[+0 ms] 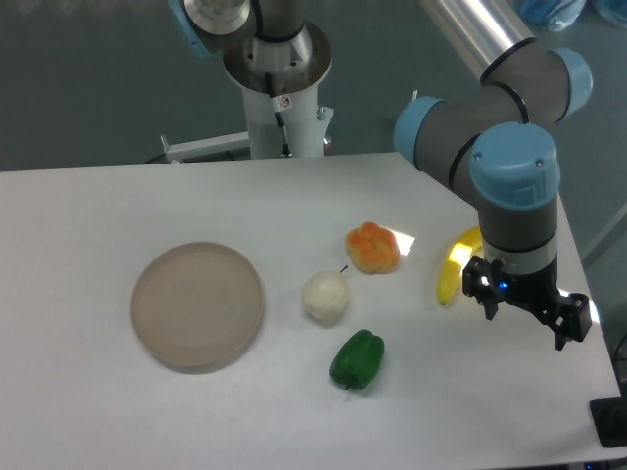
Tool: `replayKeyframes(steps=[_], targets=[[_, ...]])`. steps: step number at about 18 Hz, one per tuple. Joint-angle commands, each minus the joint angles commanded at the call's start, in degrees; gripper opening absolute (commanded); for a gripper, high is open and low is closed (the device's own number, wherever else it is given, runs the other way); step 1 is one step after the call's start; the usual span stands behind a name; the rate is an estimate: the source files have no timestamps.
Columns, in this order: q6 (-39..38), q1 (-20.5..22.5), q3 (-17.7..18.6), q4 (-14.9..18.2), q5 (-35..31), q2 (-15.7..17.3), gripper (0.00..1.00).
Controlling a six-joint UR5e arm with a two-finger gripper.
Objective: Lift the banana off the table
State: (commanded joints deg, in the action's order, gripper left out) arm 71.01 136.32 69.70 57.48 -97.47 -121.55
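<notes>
The banana (454, 270) is bright yellow and lies on the white table (118, 411) near its right side, right of the orange-red fruit. Its far end is partly hidden behind my wrist. My gripper (524, 318) hangs just right of and slightly in front of the banana, fingers pointing down. The two black fingers (487, 299) stand wide apart with nothing between them, so the gripper is open. It does not touch the banana.
An orange-red lumpy fruit (373, 248), a pale round fruit (325, 297) and a green pepper (357, 359) lie mid-table. A round beige plate (198, 305) sits to the left. The table's right edge runs close beside the gripper.
</notes>
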Motion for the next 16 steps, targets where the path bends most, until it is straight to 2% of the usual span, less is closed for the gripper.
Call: replayKeyframes(steps=[11, 16], targets=[[-0.52, 0.18, 0.35, 0.0, -0.26, 0.35, 1.0], [-0.53, 0.26, 1.05, 0.0, -4.22, 0.0, 1.0]])
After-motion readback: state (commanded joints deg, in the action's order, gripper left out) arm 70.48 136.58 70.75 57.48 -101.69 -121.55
